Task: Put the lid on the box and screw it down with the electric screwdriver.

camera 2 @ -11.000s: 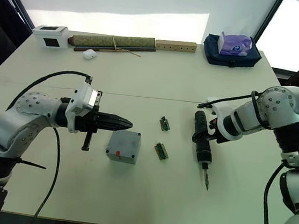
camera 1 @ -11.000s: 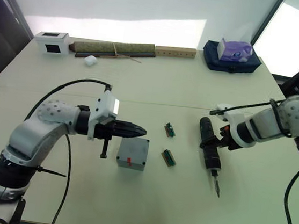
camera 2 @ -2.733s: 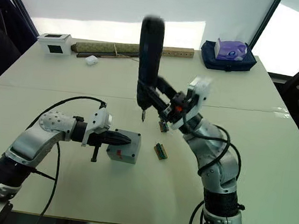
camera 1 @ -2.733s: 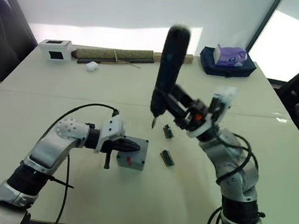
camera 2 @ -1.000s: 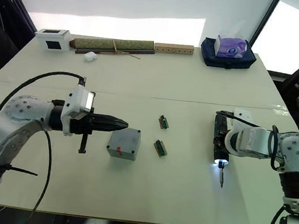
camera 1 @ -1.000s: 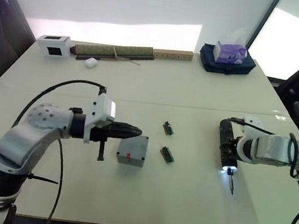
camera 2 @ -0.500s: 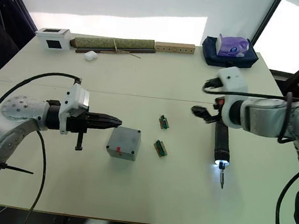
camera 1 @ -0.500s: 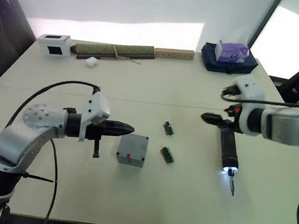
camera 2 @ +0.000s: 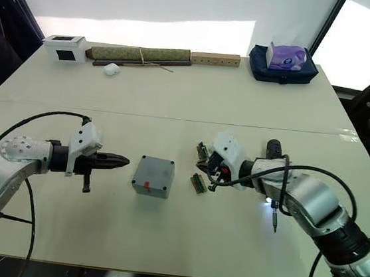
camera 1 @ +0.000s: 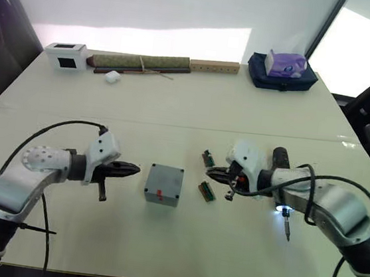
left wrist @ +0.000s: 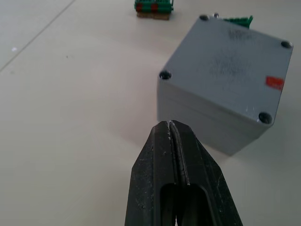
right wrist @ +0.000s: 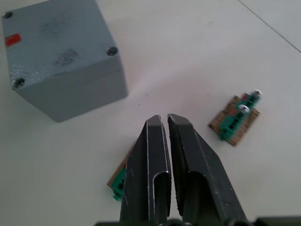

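The box [camera 1: 164, 184] sits on the table [camera 1: 189, 105] with the lid [left wrist: 230, 52] on it, bearing a small red mark, perhaps a sticker, with no readable writing. The left gripper [left wrist: 169, 123], pressed closed and empty, points at its near side. The right gripper [right wrist: 162, 118], nearly closed and empty, hovers over a green circuit piece [right wrist: 121, 181]. The electric screwdriver [camera 1: 280, 183] lies beyond that arm, tip lit.

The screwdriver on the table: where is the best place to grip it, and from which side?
Grip the screwdriver on its thick black body, well behind the lit tip, coming from above. It lies flat on the table, so the fingers can likely straddle its round body.
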### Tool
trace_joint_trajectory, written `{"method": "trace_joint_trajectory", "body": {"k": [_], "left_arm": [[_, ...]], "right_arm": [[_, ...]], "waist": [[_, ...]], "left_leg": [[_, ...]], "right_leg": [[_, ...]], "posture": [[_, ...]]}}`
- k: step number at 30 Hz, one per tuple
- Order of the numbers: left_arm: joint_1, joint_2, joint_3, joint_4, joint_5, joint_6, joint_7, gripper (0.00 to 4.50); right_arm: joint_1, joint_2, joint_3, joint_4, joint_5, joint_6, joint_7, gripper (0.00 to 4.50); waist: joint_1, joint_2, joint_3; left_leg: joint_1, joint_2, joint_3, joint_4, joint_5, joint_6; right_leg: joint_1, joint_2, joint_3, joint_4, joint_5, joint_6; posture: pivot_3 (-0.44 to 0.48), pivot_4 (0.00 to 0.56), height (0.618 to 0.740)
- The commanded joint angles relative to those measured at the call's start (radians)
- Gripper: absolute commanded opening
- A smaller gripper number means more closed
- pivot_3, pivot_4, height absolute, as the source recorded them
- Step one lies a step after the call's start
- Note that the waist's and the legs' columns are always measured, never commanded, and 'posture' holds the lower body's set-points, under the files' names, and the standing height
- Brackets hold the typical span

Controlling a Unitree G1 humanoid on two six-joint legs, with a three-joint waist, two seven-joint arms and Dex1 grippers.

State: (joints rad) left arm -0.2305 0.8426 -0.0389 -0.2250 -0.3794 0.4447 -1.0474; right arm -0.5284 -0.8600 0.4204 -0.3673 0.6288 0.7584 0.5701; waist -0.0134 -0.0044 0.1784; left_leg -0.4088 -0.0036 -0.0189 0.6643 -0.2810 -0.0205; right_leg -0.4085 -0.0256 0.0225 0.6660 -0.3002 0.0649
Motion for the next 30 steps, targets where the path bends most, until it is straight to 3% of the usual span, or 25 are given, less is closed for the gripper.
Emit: {"method": "trace_joint_trajectory", "body": {"k": [1,11,22,26,30], "left_arm": [[0.007,-0.013,-0.019,-0.004,0.008,-0.018,-0.015,0.0],[-0.077,-0.096,-0.107,0.066,0.061,-0.051,-0.031,0.0],[-0.21,-0.227,-0.154,0.259,0.134,-0.12,-0.038,0.0],[-0.21,-0.22,-0.14,0.294,0.147,-0.138,-0.043,0.0],[-0.155,-0.131,-0.109,0.302,0.162,-0.17,-0.093,0.0]], "right_arm": [[-0.023,0.042,0.048,0.024,-0.095,-0.025,0.089,0.04],[-0.039,0.188,0.081,0.046,-0.182,-0.005,0.226,0.04],[-0.048,0.246,0.079,0.019,-0.222,0.076,0.302,0.04],[-0.038,0.218,0.038,-0.003,-0.218,0.097,0.313,0.04],[-0.036,0.132,-0.064,-0.025,-0.21,0.097,0.339,0.04]], "waist": [[0.0,0.0,0.0],[0.001,0.0,0.0],[-0.001,0.0,0.0],[0.0,0.0,0.0],[-0.002,0.0,0.0]], "left_leg": [[0.0,0.0,0.0,0.0,0.0,0.0],[0.0,-0.001,0.0,0.001,0.0,0.0],[0.0,-0.002,-0.001,0.002,0.0,0.0],[0.0,-0.001,-0.001,0.002,0.0,0.0],[0.0,-0.002,-0.001,0.003,0.0,0.0]], "right_leg": [[0.0,0.0,0.0,0.0,0.0,0.0],[0.0,0.0,-0.001,0.001,0.0,0.0],[0.0,0.0,-0.001,0.001,0.0,0.0],[0.0,0.0,-0.001,0.003,0.0,0.0],[0.0,-0.001,-0.001,0.003,0.0,0.0]], "posture": [[0.0,0.15,0.74],[0.0,0.15,0.74],[0.0,0.15,0.74],[0.0,0.15,0.74],[0.0,0.15,0.74]]}}
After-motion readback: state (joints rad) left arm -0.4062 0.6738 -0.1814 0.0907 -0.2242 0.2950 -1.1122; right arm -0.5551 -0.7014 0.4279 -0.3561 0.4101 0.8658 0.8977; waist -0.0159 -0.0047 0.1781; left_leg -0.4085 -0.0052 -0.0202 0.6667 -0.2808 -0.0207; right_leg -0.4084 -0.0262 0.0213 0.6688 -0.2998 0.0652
